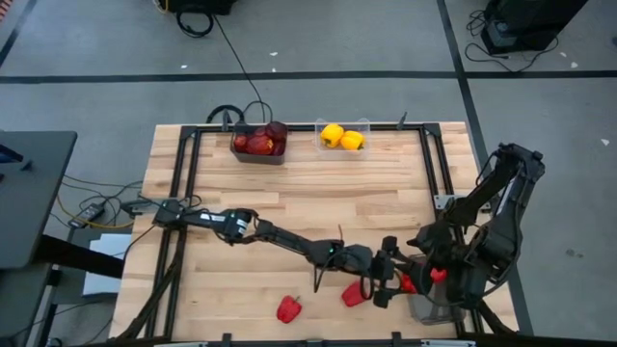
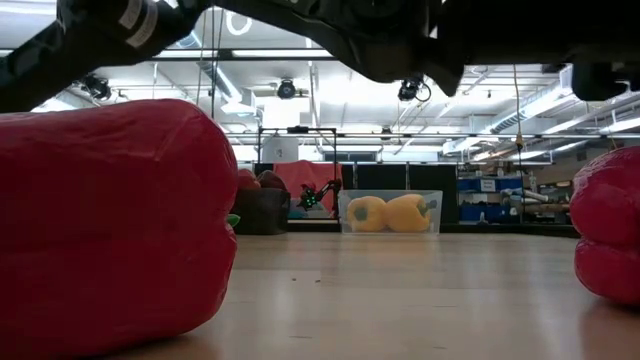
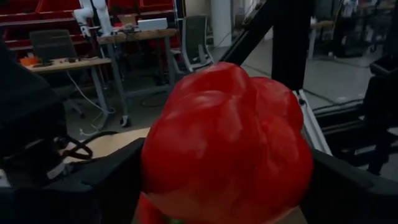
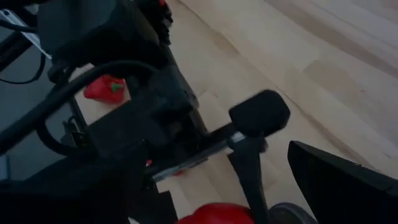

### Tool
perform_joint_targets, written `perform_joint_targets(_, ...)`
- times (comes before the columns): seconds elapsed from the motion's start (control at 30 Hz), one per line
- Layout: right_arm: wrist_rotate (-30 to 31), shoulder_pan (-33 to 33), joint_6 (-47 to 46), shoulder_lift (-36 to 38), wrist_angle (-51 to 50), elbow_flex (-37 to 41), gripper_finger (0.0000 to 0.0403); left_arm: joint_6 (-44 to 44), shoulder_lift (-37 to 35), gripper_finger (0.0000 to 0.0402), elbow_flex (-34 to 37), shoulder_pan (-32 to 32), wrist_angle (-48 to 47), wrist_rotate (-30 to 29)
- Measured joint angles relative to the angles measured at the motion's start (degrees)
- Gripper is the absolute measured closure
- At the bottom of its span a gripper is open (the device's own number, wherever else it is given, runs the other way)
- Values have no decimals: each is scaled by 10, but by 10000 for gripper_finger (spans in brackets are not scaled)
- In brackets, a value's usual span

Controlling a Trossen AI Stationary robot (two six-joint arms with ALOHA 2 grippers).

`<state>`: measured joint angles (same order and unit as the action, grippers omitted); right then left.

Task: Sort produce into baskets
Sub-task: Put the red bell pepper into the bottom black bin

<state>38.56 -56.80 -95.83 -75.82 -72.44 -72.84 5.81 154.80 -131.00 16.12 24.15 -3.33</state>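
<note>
my left arm reaches across the wooden desk (image 1: 289,193) toward its near right corner, and my left pincer (image 1: 386,275) pinches a red bell pepper (image 3: 227,143) between its fingers (image 3: 93,186); in the left wrist view the pepper fills the space between both dark fingers. the held pepper sits just beside the mesh basket (image 1: 439,306) at the near right corner, where more red shows among the arm parts. my right arm is folded over that same corner, and my right pincer (image 1: 439,255) hangs above the basket with its fingers spread wide, holding nothing; both fingers show in the right wrist view.

two more red peppers lie on the desk at the near edge: one (image 1: 288,308) toward the middle, another (image 1: 354,294) just left of my left pincer. in the low view they loom large at the left (image 2: 110,220) and right (image 2: 605,240).

at the far edge stand two bins, near each other. the dark bin (image 1: 258,145) on the left holds dark maroon round fruits (image 1: 275,132). the clear bin (image 1: 344,138) on the right holds two yellow bell peppers (image 1: 332,134), side by side.
</note>
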Motion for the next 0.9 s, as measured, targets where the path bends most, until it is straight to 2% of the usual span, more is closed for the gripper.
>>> perform_joint_targets(0.17,-7,1,-4,-4,4,0,4,-5,27,13,-35,-1,15,2)
perform_joint_targets(0.4,-6,12,-4,-3,4,-1,4,-5,27,4,-37,-4,34,9)
perform_joint_targets(0.6,-6,21,-7,-3,0,-1,4,-13,27,5,-36,-5,34,-48)
perform_joint_targets(0.73,-17,21,-6,-4,0,0,4,9,24,5,-37,-6,-18,-59)
perform_joint_targets(0.9,-27,19,0,-5,-14,0,4,27,-12,9,-38,-7,-169,-74)
